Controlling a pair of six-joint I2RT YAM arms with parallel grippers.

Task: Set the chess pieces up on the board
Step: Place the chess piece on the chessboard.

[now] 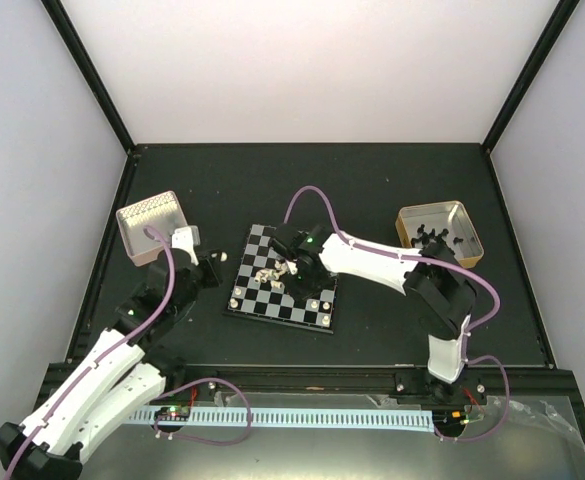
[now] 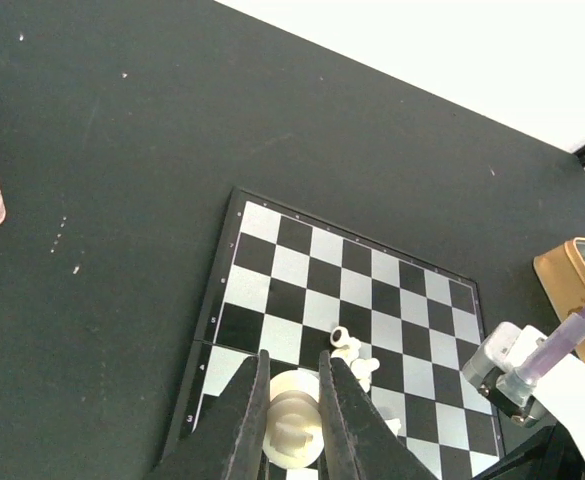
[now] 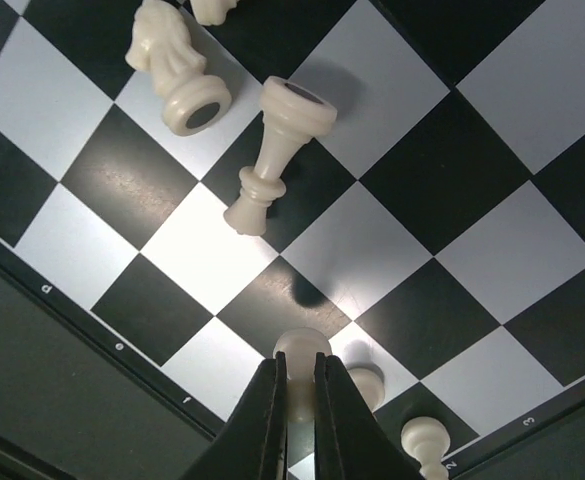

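Note:
The board point(image 1: 302, 290) lies mid-table, with cream pieces point(image 1: 267, 272) lying in a loose heap on it and a few standing near its near edge. My left gripper point(image 1: 217, 268) is at the board's left edge. In the left wrist view it point(image 2: 294, 372) is shut on a cream rook point(image 2: 297, 425) above the board point(image 2: 302, 265); the heap point(image 2: 357, 358) lies just beyond. My right gripper point(image 1: 290, 266) is over the board's middle. In the right wrist view it point(image 3: 299, 362) is shut on a cream pawn point(image 3: 302, 346). A queen point(image 3: 272, 150) and a knight point(image 3: 177, 65) lie toppled; two pawns point(image 3: 422, 436) stand near the edge.
A pinkish tin point(image 1: 152, 225) stands at the back left, close to my left arm. A tan tin point(image 1: 462, 232) holding black pieces stands at the back right. The right arm reaches across the board's right side point(image 2: 517, 365). Dark rails frame the table.

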